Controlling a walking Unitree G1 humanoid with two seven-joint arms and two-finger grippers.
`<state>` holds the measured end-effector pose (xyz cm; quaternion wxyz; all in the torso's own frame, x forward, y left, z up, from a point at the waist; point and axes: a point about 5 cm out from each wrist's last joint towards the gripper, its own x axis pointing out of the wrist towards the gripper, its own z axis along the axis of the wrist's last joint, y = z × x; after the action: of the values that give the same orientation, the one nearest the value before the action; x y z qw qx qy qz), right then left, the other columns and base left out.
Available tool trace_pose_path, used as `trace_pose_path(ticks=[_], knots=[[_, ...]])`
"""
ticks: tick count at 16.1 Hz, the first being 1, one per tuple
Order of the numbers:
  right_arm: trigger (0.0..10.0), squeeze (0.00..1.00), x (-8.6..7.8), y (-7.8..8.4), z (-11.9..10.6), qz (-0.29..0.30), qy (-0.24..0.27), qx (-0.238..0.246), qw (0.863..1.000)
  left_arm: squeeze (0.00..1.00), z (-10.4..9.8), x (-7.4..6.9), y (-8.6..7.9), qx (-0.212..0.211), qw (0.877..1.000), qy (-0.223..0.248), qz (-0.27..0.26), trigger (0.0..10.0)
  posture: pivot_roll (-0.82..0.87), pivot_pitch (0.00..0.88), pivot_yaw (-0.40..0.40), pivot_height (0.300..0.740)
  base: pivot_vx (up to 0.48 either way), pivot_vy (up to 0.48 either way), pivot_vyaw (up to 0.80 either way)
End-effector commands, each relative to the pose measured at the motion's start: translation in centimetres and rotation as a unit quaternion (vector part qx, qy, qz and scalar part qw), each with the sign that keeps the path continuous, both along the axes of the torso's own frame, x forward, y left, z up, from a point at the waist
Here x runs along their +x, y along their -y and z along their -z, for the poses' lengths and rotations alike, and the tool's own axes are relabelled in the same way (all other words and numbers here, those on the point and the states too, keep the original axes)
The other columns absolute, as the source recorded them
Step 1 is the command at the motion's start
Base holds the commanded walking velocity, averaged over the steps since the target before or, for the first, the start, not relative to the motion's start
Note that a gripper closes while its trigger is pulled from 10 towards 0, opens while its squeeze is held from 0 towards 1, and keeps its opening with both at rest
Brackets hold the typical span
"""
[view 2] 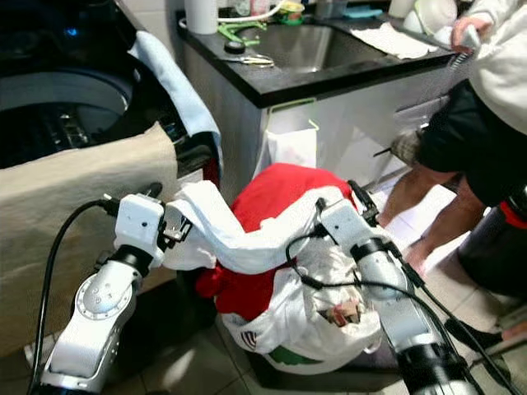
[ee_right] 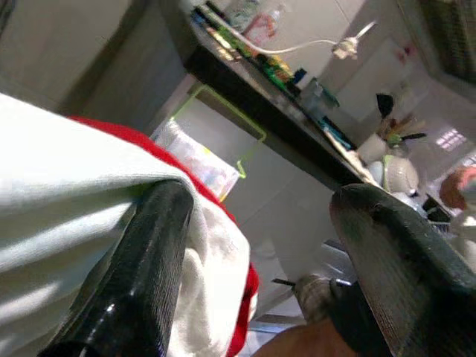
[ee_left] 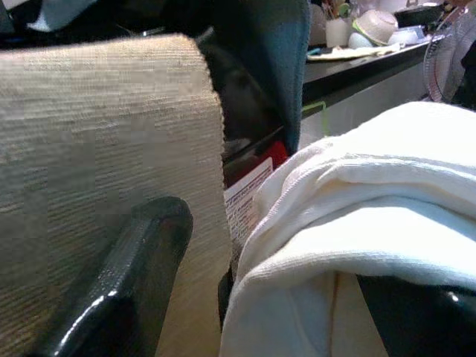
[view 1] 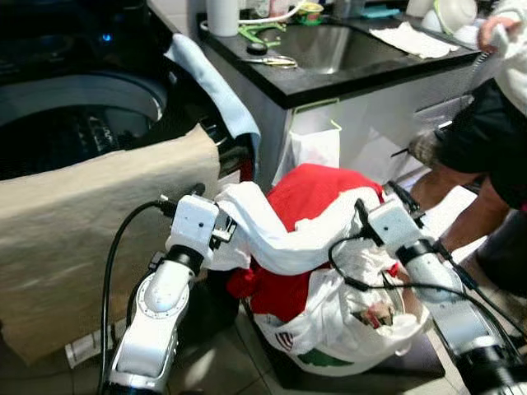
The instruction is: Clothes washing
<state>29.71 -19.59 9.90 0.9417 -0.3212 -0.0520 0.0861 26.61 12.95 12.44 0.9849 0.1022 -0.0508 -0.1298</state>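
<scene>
The robot stands over a white laundry bag heaped with clothes, which sits on a low dark stand at about 5 o'clock in the head views. A red garment crowns the pile, and a long white towel is slung across it between the two arms.

The left gripper is at 9 o'clock of the pile, its fingers spread wide with the towel's folded end lying between them; one finger stands clear of the cloth, so no firm clamp can be confirmed. The right gripper is at 3 o'clock of the pile, also well open: one finger presses against the towel's edge over the red garment, the other is apart in the air.

At 10 o'clock the top-loading washing machine stands open, a beige cloth draped over its front and a light blue cloth over its corner. A red and white label shows on the machine in the left wrist view; its print is too small to read.

At 1 o'clock is a black counter with a steel sink. A person stands at 3 o'clock beside it.
</scene>
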Motion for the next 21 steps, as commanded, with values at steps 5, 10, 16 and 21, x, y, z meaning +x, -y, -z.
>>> trace_pose_path(ticks=[5,10,16,21], knots=[[10.0,0.00,0.3,1.5,1.4,0.033,-0.013,0.008,0.999,0.00,-4.7,1.0,-0.4,-0.008,0.998,0.054,0.017,10.0,0.12,0.000,-0.071,0.740,0.000,0.000,0.00],[10.0,0.00,1.5,1.1,0.7,0.029,0.005,0.010,1.000,0.00,-4.5,1.6,-2.0,0.013,0.999,0.040,-0.003,10.0,0.14,0.000,-0.078,0.740,0.000,0.000,0.00],[10.0,0.00,4.9,-1.1,-9.6,-0.044,0.159,0.078,0.983,0.00,-4.4,1.5,-1.8,0.009,0.999,0.032,0.002,10.0,0.13,0.000,-0.081,0.740,0.000,0.000,0.00],[10.0,0.00,5.5,-2.5,-13.6,-0.099,0.176,0.127,0.971,0.00,-2.3,1.0,-0.5,0.005,1.000,-0.002,0.013,10.0,0.13,0.000,-0.096,0.740,0.000,0.000,0.00]])
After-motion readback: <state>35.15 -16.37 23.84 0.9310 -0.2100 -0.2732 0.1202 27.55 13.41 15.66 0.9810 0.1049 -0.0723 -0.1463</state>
